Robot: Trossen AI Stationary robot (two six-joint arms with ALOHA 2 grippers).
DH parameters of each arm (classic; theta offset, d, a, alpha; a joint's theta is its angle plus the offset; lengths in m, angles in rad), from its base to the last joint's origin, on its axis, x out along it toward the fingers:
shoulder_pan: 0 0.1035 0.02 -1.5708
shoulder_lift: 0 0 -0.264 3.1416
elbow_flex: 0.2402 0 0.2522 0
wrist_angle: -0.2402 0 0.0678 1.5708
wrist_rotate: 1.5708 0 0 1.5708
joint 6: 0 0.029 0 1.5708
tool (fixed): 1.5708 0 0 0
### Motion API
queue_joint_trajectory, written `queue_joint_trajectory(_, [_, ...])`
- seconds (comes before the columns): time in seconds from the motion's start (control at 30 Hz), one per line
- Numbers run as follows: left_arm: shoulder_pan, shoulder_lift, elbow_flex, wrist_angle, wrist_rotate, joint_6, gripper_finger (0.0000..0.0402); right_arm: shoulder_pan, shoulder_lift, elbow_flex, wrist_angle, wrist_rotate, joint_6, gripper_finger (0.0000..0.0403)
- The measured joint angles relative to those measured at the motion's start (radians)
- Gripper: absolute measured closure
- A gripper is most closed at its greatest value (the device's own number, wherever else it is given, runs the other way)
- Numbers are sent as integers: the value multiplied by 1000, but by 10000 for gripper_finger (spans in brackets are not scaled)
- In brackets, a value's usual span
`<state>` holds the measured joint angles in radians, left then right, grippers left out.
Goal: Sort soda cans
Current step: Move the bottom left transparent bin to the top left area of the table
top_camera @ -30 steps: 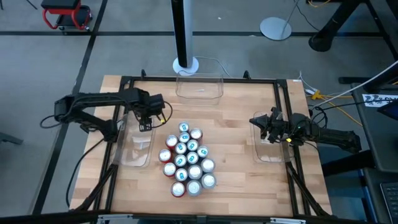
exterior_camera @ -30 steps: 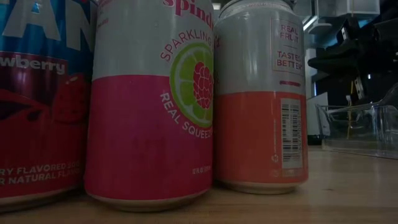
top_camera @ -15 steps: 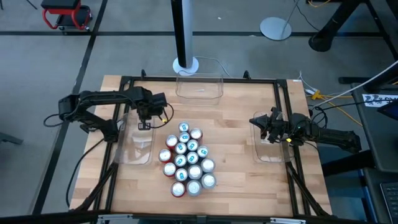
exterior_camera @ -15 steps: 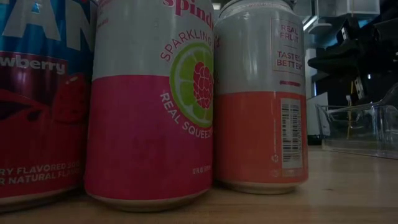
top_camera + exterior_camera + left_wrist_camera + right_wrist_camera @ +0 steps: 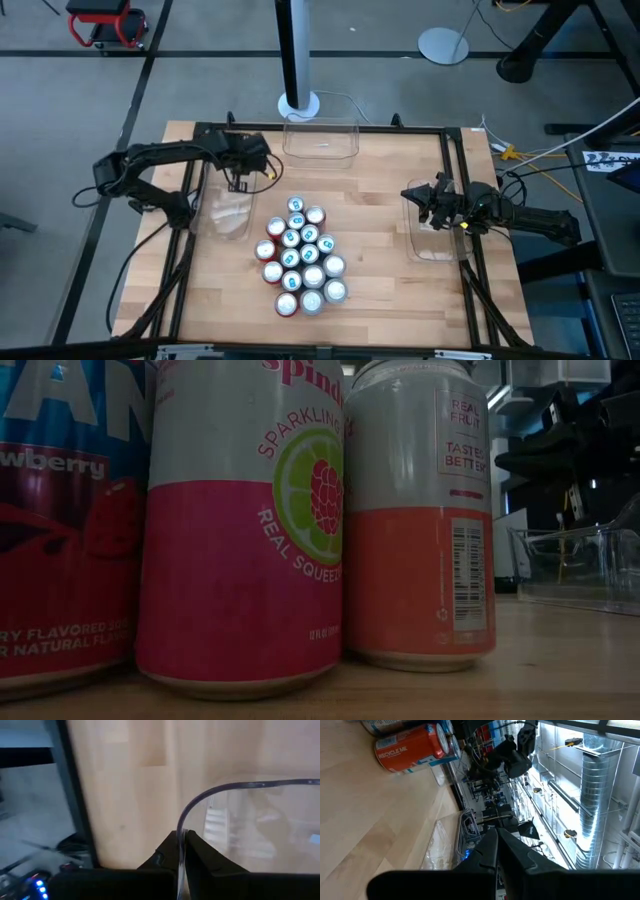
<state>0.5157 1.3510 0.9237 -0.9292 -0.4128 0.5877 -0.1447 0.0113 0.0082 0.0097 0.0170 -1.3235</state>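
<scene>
Several soda cans (image 5: pixel 301 256) stand upright in a tight cluster on the middle of the wooden table; in the low view three of them (image 5: pixel 240 530) fill the picture close up. My left gripper (image 5: pixel 238 182) is at the far end of the clear left bin (image 5: pixel 224 215) and is shut on its wall. My right gripper (image 5: pixel 411 195) waits shut above the far end of the clear right bin (image 5: pixel 437 245), with nothing between its fingers (image 5: pixel 487 847). My left gripper pinches the left bin's upright wall at its rim (image 5: pixel 181 827), beside a rounded corner, one finger inside the bin and one outside. The fingers (image 5: pixel 165 857) come from above, slanting down. Whether the bin is lifted off the table I cannot tell.
A third clear bin (image 5: pixel 321 141) stands at the table's far edge in the middle. A black metal frame (image 5: pixel 320 128) runs round the table top. Bare wood lies between the can cluster and each side bin.
My left gripper has moved toward the table's far edge and turned at the wrist, holding the left bin's wall. The left bin has slid with it toward the far edge. The cans and my right arm have kept still.
</scene>
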Motion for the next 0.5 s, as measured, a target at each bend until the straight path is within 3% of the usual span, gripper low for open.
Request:
queue_joint_trajectory(0.37, [210, 0, 0, 305, -33, 311, 389, 0, 0, 0, 0, 2, -19, 388])
queue_joint_trajectory(0.5, [306, 0, 0, 379, 32, 357, 389, 0, 0, 0, 0, 2, -19, 388])
